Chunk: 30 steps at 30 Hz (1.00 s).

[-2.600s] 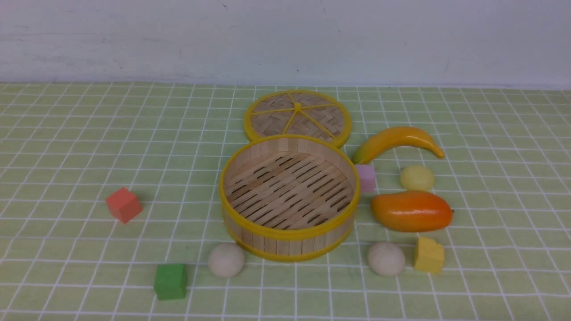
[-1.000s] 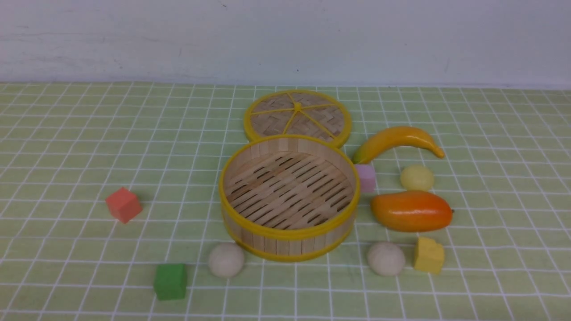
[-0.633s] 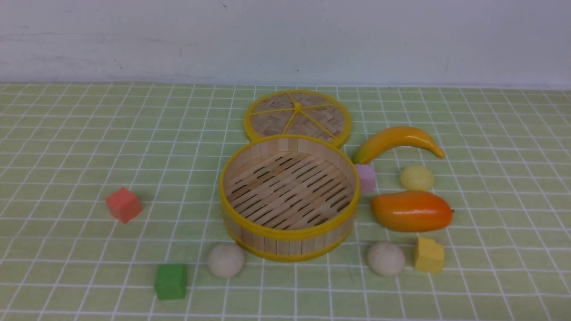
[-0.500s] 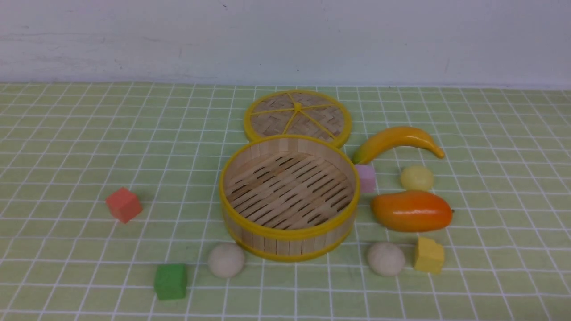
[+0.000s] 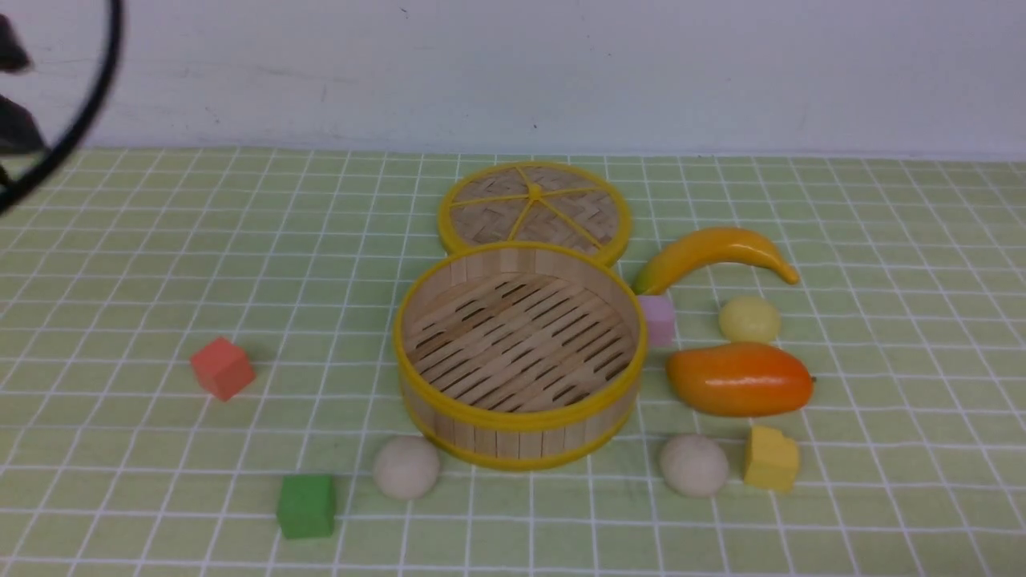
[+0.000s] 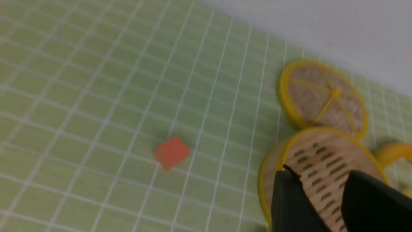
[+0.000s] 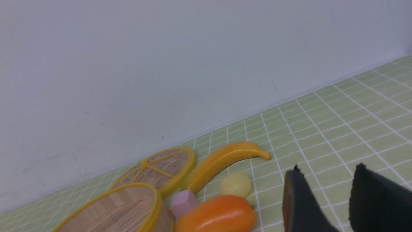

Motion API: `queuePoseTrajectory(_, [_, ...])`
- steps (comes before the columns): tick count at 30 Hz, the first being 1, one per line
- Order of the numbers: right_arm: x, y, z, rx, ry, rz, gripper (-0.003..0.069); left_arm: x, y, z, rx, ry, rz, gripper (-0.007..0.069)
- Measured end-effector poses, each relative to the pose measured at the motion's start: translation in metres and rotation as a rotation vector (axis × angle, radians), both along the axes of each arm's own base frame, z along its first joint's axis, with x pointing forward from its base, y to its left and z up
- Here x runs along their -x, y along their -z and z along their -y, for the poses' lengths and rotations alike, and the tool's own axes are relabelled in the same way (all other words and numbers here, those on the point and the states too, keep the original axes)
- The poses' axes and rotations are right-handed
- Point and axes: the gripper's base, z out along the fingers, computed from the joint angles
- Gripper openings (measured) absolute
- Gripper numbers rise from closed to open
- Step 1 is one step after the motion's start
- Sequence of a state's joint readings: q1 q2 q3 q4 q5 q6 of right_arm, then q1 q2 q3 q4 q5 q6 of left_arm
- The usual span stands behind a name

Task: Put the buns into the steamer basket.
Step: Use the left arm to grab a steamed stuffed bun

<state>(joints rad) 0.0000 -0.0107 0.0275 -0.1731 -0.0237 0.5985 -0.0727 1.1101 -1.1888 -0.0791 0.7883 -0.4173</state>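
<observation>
Against the earlier front views only one thing is new: a thin black cable (image 5: 94,96) and dark, blurred parts of the left arm now show at the upper left corner, well apart from the wide round bamboo steamer basket (image 5: 517,439) with its yellow rims. Nothing on the cloth has shifted. All three buns lie outside that basket, whose slatted floor is bare. One smooth off-white bun (image 5: 406,467) sits just beside its near-left wall, a second off-white bun (image 5: 693,465) lies near its near-right side, and the pale yellow bun (image 5: 749,320) lies to its right, between the yellow plastic banana (image 5: 713,250) and the glossy orange mango (image 5: 739,378). I judge the task not yet begun, with all three placements left. The left gripper (image 6: 322,180) has its black fingers spread with nothing between them, and the basket floor shows through the gap. The right gripper (image 7: 326,174) is likewise spread and empty, off to the basket's right. Outward from the basket, the flat woven lid with yellow spokes (image 5: 535,208) lies just behind its far rim, a pale pink cube (image 5: 659,319) sits against its right wall, and a yellow block (image 5: 770,459) lies farther right, just past the second off-white bun. A red cube (image 5: 222,367) lies well to the basket's left and a green cube (image 5: 305,505) to its near left. No brand, label or writing can be read.
</observation>
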Motion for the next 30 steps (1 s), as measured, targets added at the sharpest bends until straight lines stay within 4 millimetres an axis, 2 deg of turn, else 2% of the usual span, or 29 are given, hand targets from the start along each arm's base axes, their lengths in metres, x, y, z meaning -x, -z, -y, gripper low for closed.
queuePoseTrajectory(1, [0.000,0.000,0.000,0.000,0.000,0.000,0.0239,-0.015,0.014,0.007,0.031,0.048,-0.066,0.0238])
queuePoseTrajectory(3, [0.000,0.000,0.000,0.000,0.000,0.000,0.0239,-0.032,0.031,0.016,0.054,0.130,-0.135,0.0238])
queuePoseTrajectory(4, [0.000,0.000,0.000,0.000,0.000,0.000,0.0239,-0.034,0.033,0.017,0.066,0.132,-0.144,0.0238])
queuePoseTrajectory(6, [0.000,0.000,0.000,0.000,0.000,0.000,0.0239,-0.051,0.056,0.039,0.081,0.268,-0.225,0.0238])
queuePoseTrajectory(10, [0.000,0.000,0.000,0.000,0.000,0.000,0.0239,-0.063,0.091,0.085,0.024,0.443,-0.343,0.0238])
queuePoseTrajectory(12, [0.000,0.000,0.000,0.000,0.000,0.000,0.0239,-0.064,0.100,0.094,-0.012,0.469,-0.374,0.0238])
queuePoseTrajectory(14, [0.000,0.000,0.000,0.000,0.000,-0.002,0.0239,-0.067,0.123,0.113,-0.075,0.480,-0.457,0.0238])
queuePoseTrajectory(19, [0.000,0.002,0.000,0.000,0.004,-0.023,0.0239,-0.073,0.154,0.130,-0.122,0.416,-0.550,0.0238])
queuePoseTrajectory(30, [0.000,0.003,0.000,0.000,0.005,-0.031,0.0239,-0.096,0.194,0.141,-0.118,0.381,-0.545,0.0238])
